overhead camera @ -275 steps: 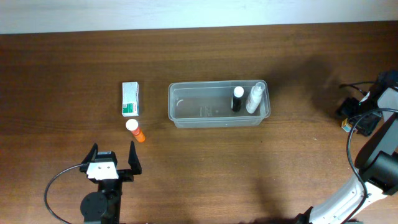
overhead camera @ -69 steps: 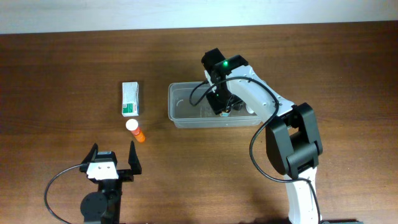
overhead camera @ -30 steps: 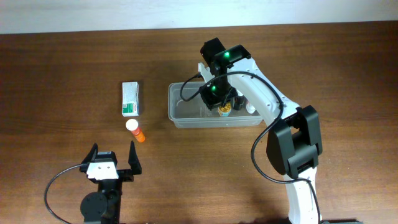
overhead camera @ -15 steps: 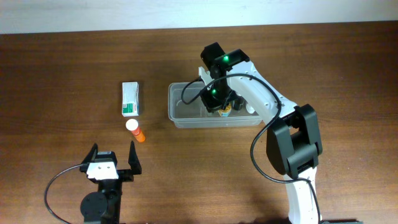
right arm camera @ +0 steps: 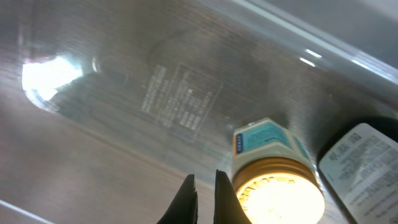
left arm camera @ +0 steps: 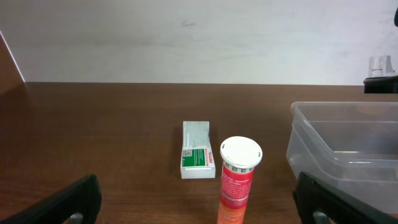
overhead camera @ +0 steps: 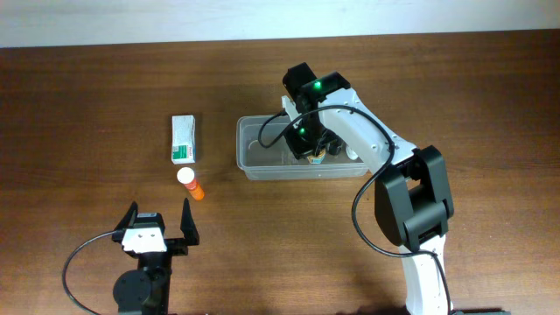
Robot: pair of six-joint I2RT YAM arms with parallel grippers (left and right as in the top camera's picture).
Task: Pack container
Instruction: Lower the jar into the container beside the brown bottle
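The container [overhead camera: 241, 150] is a clear tub at mid-table. My right gripper [overhead camera: 308, 147] reaches down into it, shut with nothing held. In the right wrist view the closed fingertips [right arm camera: 202, 186] hang just left of a small gold-capped bottle [right arm camera: 280, 186] standing on the container floor [right arm camera: 155, 93], with a dark labelled bottle [right arm camera: 367, 168] beside it. A white bottle [overhead camera: 355, 150] lies at the tub's right end. My left gripper [overhead camera: 159, 219] rests open near the front edge, with an orange tube [left arm camera: 239, 177] standing ahead of its fingers.
A white and green box [overhead camera: 183, 139] lies left of the container, and the orange tube [overhead camera: 191, 182] is just in front of it. In the left wrist view the box [left arm camera: 198, 157] sits behind the tube and the container [left arm camera: 348, 143] is at the right.
The right gripper has moved from the table's right side into the container and stands shut beside the gold-capped bottle. The left arm, box and tube have not moved.
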